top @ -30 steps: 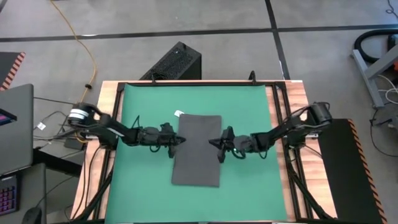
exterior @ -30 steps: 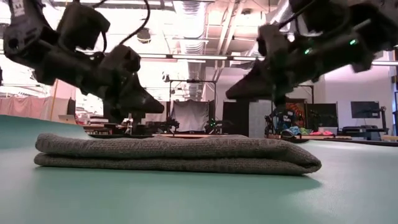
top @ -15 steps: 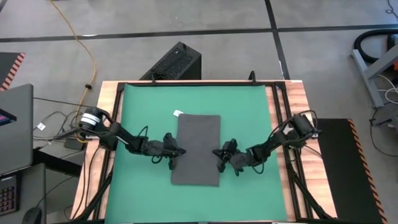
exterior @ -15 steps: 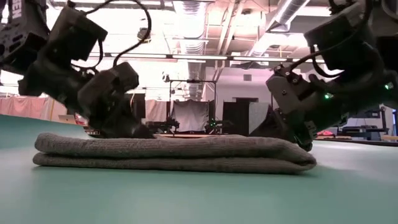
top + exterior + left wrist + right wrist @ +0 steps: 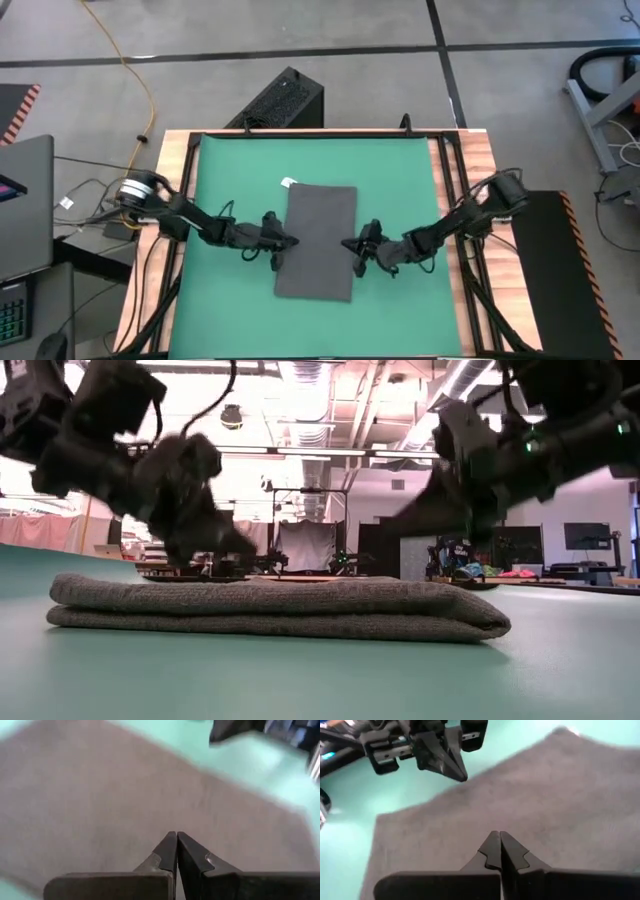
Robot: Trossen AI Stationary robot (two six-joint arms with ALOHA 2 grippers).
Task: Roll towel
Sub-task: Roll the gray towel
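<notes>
1. Since half a second ago, both grippers are seen raised off the towel (image 5: 316, 241) in the low view, where they were pressed down near its ends; in the high view the right arm's elbow is drawn back toward the table's right edge.
2. The left gripper (image 5: 291, 241) is placed at the towel's left long edge, about midway along it, with its tip pointing inward over the cloth.
3. Its fingers (image 5: 170, 851) are pressed together, and nothing is pinched between them; grey cloth is seen beyond the tip in the left wrist view.
4. The right gripper (image 5: 346, 246) is placed at the towel's right long edge, directly across from the left gripper, with the width of the cloth between the two tips.
5. Its fingers (image 5: 492, 849) are likewise pressed together on nothing, and the towel is spread out ahead of them, with the left gripper seen facing it from the far side.
6. The towel is laid flat and folded on the green mat (image 5: 395, 180), between the two grippers; in the low view two stacked layers are shown.
7. A small white tag (image 5: 287, 183) is seen at the towel's far left corner, beyond the left gripper.
</notes>
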